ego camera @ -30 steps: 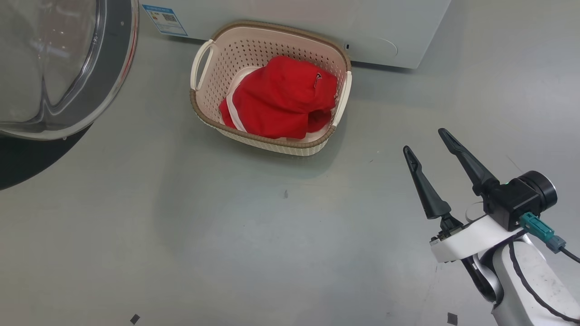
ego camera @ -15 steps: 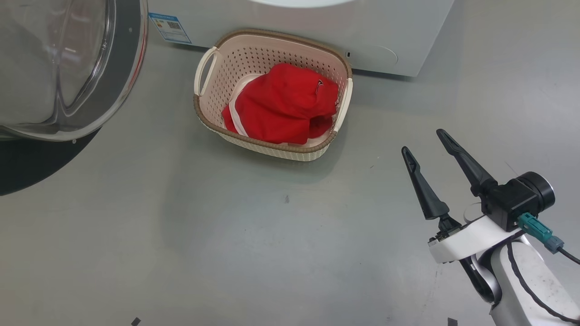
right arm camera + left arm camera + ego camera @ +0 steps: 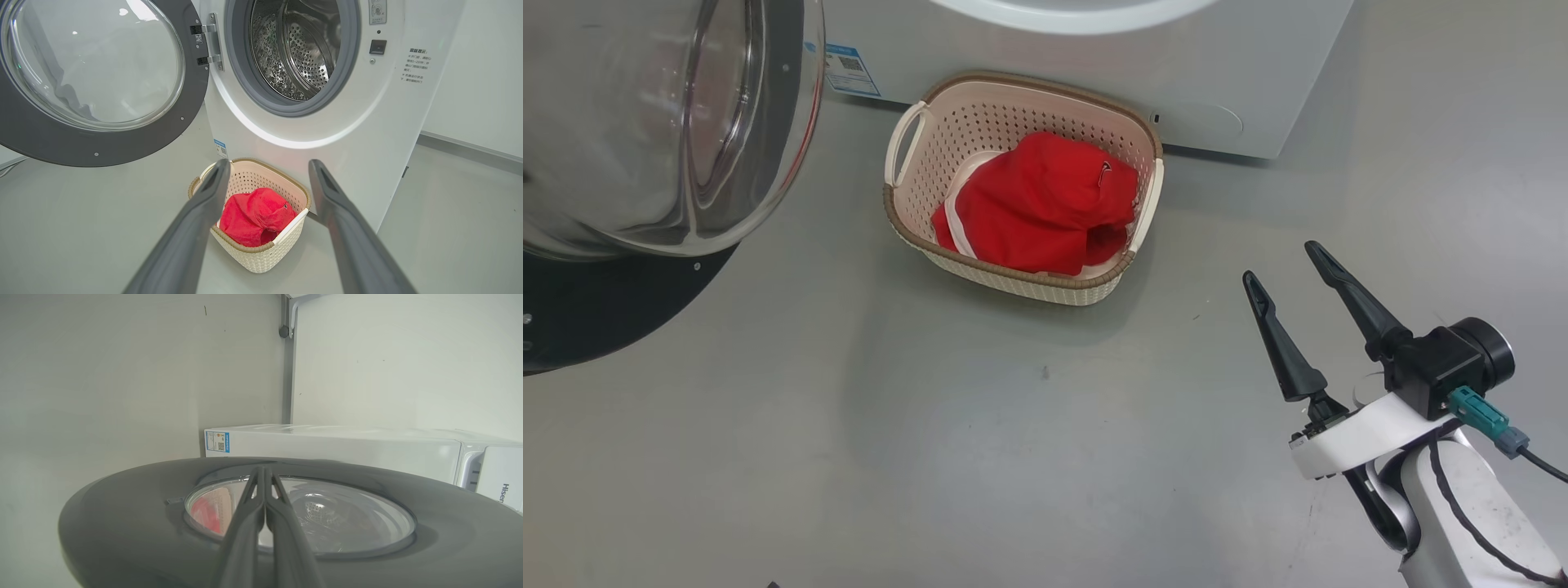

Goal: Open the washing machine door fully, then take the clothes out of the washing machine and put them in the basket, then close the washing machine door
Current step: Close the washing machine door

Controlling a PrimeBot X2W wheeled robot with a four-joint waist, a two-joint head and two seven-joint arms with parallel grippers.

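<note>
I'm looking down on a smooth grey floor (image 3: 947, 441), faintly glossy, with a small dark speck (image 3: 1045, 373) in the open stretch before me. The walls (image 3: 102, 375) are plain and pale; in the left wrist view one of them meets the floor behind the machine, and a grey skirting (image 3: 470, 149) runs along the foot of the wall to the machine's right.

The washing machine (image 3: 388, 106) stands on that floor, white, with a blue sticker (image 3: 849, 69) low on its front. Its door (image 3: 102, 143) is swung wide on its hinge to the left of the opening, the glass bowl bulging from the dark rim. Inside the grey seal (image 3: 245, 81) I see the perforated steel drum (image 3: 302, 45), and no fabric in the part that shows.

The basket (image 3: 1021, 86) sits on the floor just in front of the machine, below the opening. The clothes (image 3: 1037, 204) lie bunched inside it, red with white trim along the left edge, reaching almost from side to side.

My right claw (image 3: 1279, 261) hangs over bare floor, well to the right of the basket, fingers spread apart and holding nothing. My left claw (image 3: 261, 471) has its 2 fingers pressed together against the door's outer side; I cannot tell whether they touch it.
</note>
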